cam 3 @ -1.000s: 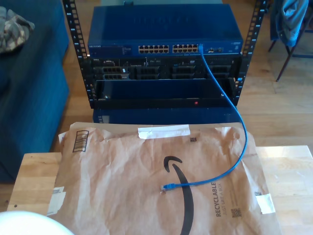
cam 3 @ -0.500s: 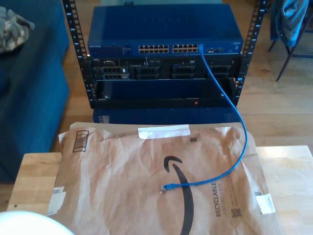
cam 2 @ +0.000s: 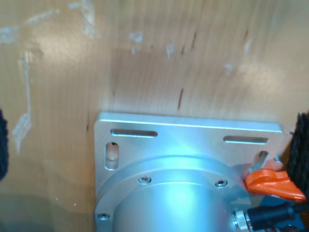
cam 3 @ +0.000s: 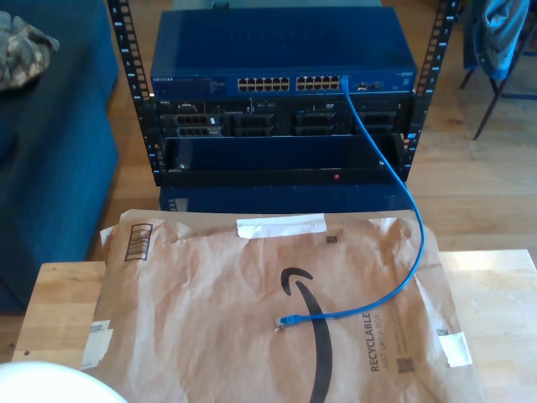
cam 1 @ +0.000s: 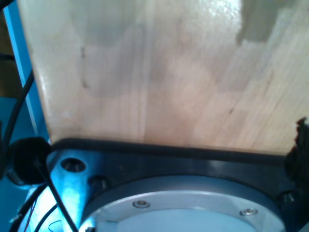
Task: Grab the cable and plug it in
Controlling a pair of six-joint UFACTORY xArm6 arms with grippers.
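In the exterior view, the bright blue cable runs from a port at the right end of the blue network switch down onto the table. Its free plug lies loose on a brown paper mailer. The first wrist view looks at bare wooden tabletop and an arm's round metal base; one dark fingertip of my first gripper shows at the frame's edge. My second gripper hangs over wood and a silver mounting plate, its dark fingertips far apart with nothing between them.
The switch sits in a black rack on the floor beyond the table. A blue sofa stands at the exterior view's left, a chair at its far right. A white rounded part shows at its near left corner.
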